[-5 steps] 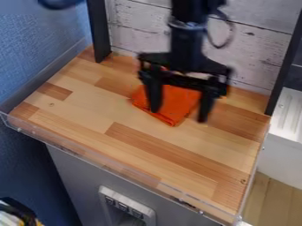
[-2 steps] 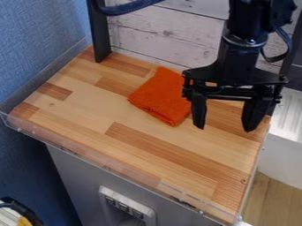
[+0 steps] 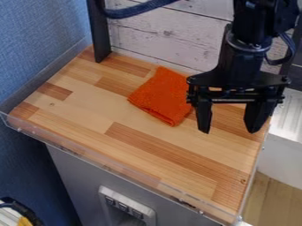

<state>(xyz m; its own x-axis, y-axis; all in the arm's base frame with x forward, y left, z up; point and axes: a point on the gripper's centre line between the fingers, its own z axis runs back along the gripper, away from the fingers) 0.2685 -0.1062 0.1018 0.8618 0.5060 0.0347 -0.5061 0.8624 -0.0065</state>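
Observation:
The black gripper [image 3: 229, 130] hangs over the right part of the wooden work surface, its two fingers spread wide apart with nothing between them. To its left, an orange cloth [image 3: 160, 98] lies folded and flat on the wood near the back wall. The gripper's left side overlaps the cloth's right edge in the view, and a small part of the cloth there is hidden.
A clear raised lip [image 3: 106, 167] runs along the front of the wooden surface [image 3: 88, 115]. Black posts stand at the back left [image 3: 99, 33] and back right. A white ridged unit [image 3: 288, 115] adjoins the right side, and a blue wall [image 3: 35, 48] the left.
From in front of the cloth, the gripper has moved to the right, uncovering most of it. Lately it has shifted only slightly down. The cloth lies in the same place.

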